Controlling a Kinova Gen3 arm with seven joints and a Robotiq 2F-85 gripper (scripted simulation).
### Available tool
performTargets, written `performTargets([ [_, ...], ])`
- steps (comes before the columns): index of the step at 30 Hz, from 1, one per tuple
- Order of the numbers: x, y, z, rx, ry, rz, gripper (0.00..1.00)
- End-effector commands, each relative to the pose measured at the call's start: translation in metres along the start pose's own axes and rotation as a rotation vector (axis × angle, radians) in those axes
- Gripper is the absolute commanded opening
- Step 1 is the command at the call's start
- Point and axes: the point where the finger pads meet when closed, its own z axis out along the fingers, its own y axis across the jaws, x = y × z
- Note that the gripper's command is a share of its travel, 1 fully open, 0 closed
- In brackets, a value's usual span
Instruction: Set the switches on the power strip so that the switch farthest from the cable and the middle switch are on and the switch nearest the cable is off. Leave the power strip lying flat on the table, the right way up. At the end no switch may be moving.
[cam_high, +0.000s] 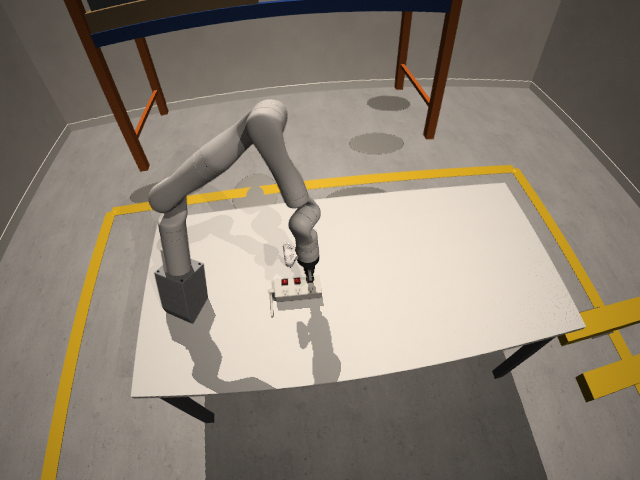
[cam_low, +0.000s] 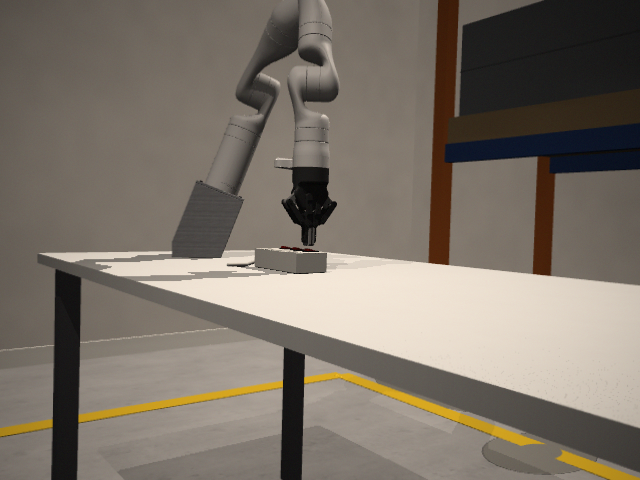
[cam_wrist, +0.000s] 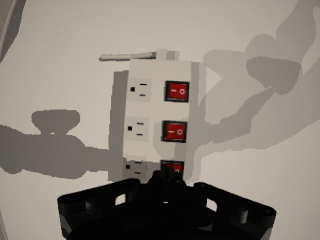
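Observation:
A white power strip (cam_high: 295, 295) (cam_low: 289, 261) (cam_wrist: 148, 115) lies flat on the white table (cam_high: 439, 258) (cam_low: 413, 299), right way up. Its cable (cam_high: 271, 308) (cam_wrist: 130, 56) leaves the end away from my gripper. It has three red rocker switches. The one nearest the cable (cam_high: 284, 281) (cam_wrist: 178, 91) and the middle one (cam_high: 297, 281) (cam_wrist: 174, 132) show fully. The one farthest from the cable (cam_wrist: 171, 167) is partly hidden under my fingertips. My gripper (cam_high: 310, 277) (cam_low: 308, 240) (cam_wrist: 166, 174) is shut and empty. It points straight down, just over that farthest switch. I cannot tell whether it touches.
The arm's grey base (cam_high: 180, 294) (cam_low: 206, 227) stands on the table to the left of the strip. A yellow line (cam_high: 77, 320) is marked on the floor around the table. Brown rack legs (cam_high: 439, 67) stand behind it.

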Motion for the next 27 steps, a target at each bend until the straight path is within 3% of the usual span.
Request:
performTargets([
  [1,-0.0013,0.0024,-0.0006,-0.005,-0.001,0.012,0.00],
  [27,0.0007,0.0015,-0.0002,-0.004,0.000,0.013,0.00],
])
